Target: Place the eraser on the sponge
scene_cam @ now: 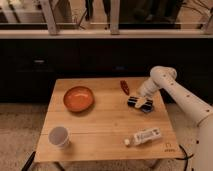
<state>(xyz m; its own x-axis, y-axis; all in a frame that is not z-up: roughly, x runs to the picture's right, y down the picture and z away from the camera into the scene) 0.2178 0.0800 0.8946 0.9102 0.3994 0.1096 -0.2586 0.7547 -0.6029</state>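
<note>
My gripper [135,101] is low over the right side of the wooden table [100,127], at the end of the white arm [172,90] that reaches in from the right. A small pale yellowish-tan eraser [142,103] shows right at the gripper's tip. Just under and to the right of it lies the blue sponge [148,108], partly covered by the eraser and the gripper. Whether the eraser rests on the sponge or is held just above it cannot be told.
A small dark red elongated object [124,86] lies just behind the gripper. An orange bowl [79,98] sits at the left back, a white cup [59,136] at the front left, and a whitish labelled bottle [143,136] lies at the front right.
</note>
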